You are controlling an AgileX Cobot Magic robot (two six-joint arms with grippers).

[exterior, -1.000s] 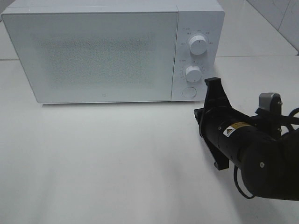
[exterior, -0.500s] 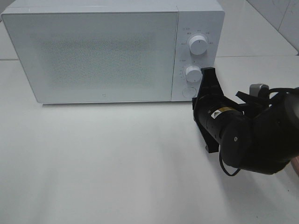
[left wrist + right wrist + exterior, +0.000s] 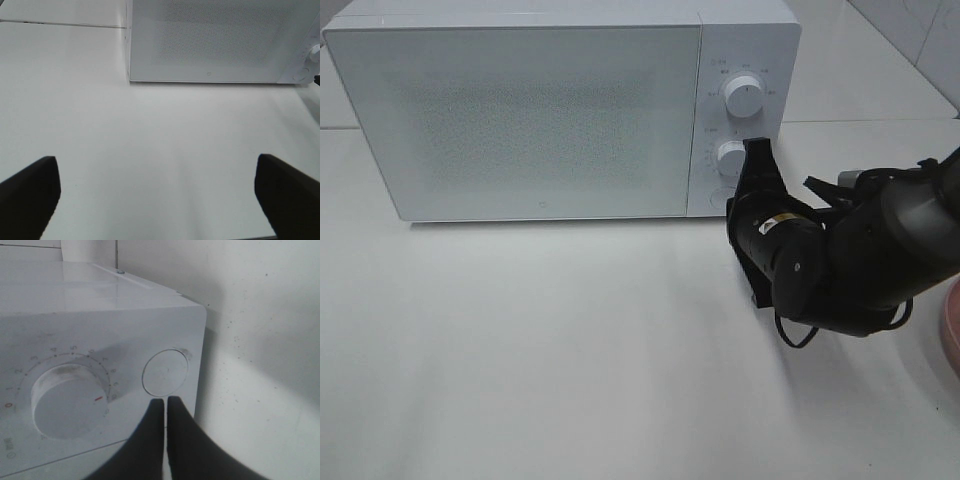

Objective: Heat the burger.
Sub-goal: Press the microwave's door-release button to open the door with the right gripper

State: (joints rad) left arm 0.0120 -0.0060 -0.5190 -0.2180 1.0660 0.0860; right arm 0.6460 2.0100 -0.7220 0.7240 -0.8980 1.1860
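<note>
right claw [image 3: 165,402]: pinched shut, empty, has moved up to round button [image 3: 165,372] on microwave [image 3: 520,110]
left claw [image 3: 157,185]: wide open, empty
task: button press looks next

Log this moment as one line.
microwave door closed | right pincer shut, tips by round button | left pincer open | burger unseen

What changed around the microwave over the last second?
The right end effector, shut, moved in toward the microwave, and its tips now sit at the edge of the round button below the dials. Nothing was grabbed or let go. The microwave stayed put and shut, and the dials look unturned.
</note>
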